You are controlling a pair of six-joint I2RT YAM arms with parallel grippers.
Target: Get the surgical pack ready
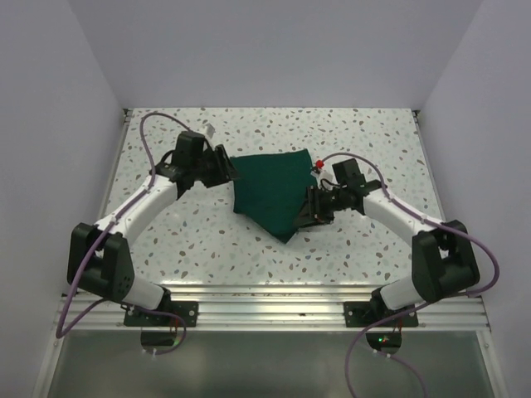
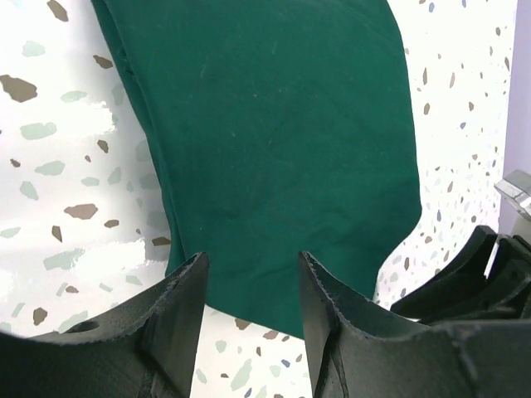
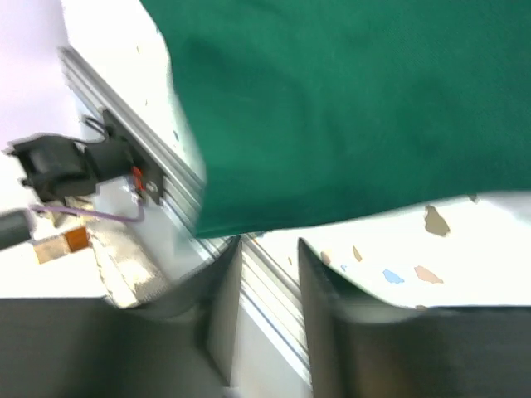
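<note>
The surgical pack (image 1: 270,189) is a dark green drape lying folded on the speckled table, with one corner pointing toward the near edge. My left gripper (image 1: 228,168) sits at its left edge, apart from it. In the left wrist view the left gripper (image 2: 251,261) is open and empty, and the pack (image 2: 274,149) lies beyond its fingertips. My right gripper (image 1: 303,217) is at the pack's near right edge. In the blurred right wrist view the right gripper (image 3: 270,245) shows a narrow empty gap, just short of the pack's hem (image 3: 332,108).
An aluminium rail (image 1: 274,298) runs along the near table edge, also visible in the right wrist view as the rail (image 3: 166,178). Grey walls enclose the table on three sides. Part of the right arm (image 2: 465,282) shows dark at the lower right of the left wrist view.
</note>
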